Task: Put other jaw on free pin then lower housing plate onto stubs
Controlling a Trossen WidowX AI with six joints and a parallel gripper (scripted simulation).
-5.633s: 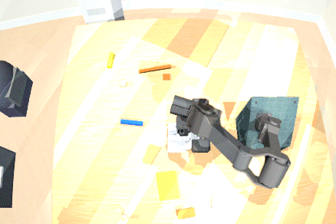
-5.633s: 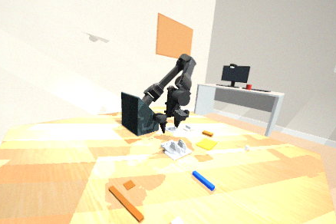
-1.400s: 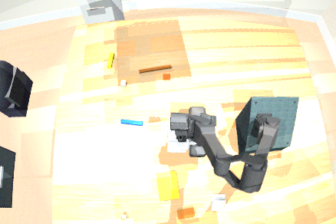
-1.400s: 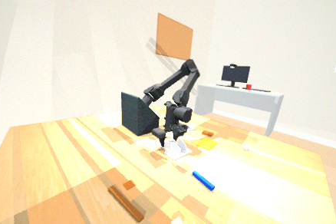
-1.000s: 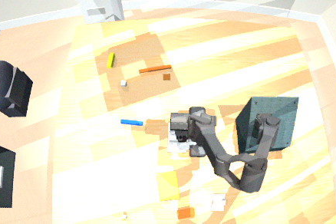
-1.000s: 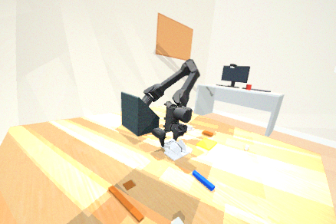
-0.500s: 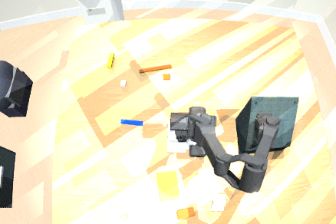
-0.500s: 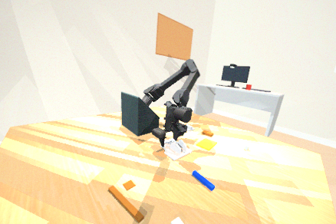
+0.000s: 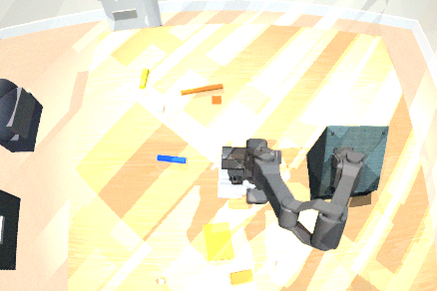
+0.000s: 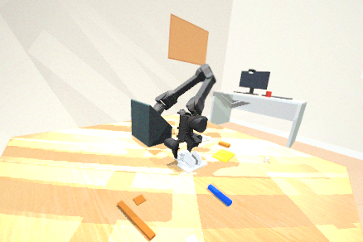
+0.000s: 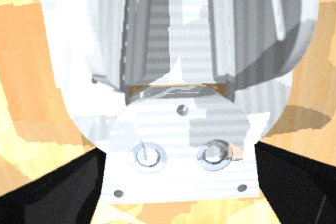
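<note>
Two black fingers of the gripper (image 9: 255,171) (image 10: 182,148) (image 11: 180,152) are closed on the white housing plate (image 11: 182,129), with one finger at each side edge. Two round metallic stub ends (image 11: 148,156) are seen in the ringed holes of the plate, side by side, and a small dark hole is shown near its rounded edge. Whether the plate is seated fully level cannot be told. Beyond that edge, two long pale grey curved pieces (image 11: 270,45) are seen, one on either side of a ribbed middle strip. The white assembly (image 9: 227,191) (image 10: 191,162), where the plate is held, is set on the wooden table (image 9: 121,184) (image 10: 88,186), directly under the gripper.

Farther out, a blue bar (image 9: 172,159) (image 10: 220,195) is laid apart from the assembly. A flat yellow piece (image 9: 218,241) (image 10: 224,155) and an orange block (image 9: 241,277) (image 10: 224,144) are placed near each other. A small orange-brown square (image 9: 216,100) (image 10: 139,200) is found just beside a long orange-brown bar (image 9: 202,90) (image 10: 136,220). A dark teal wedge-shaped block (image 9: 362,149) (image 10: 142,122) is placed near the arm. In the background, a monitor (image 10: 254,80) and a red cup (image 10: 268,94) are supported by a white desk (image 10: 258,104).
</note>
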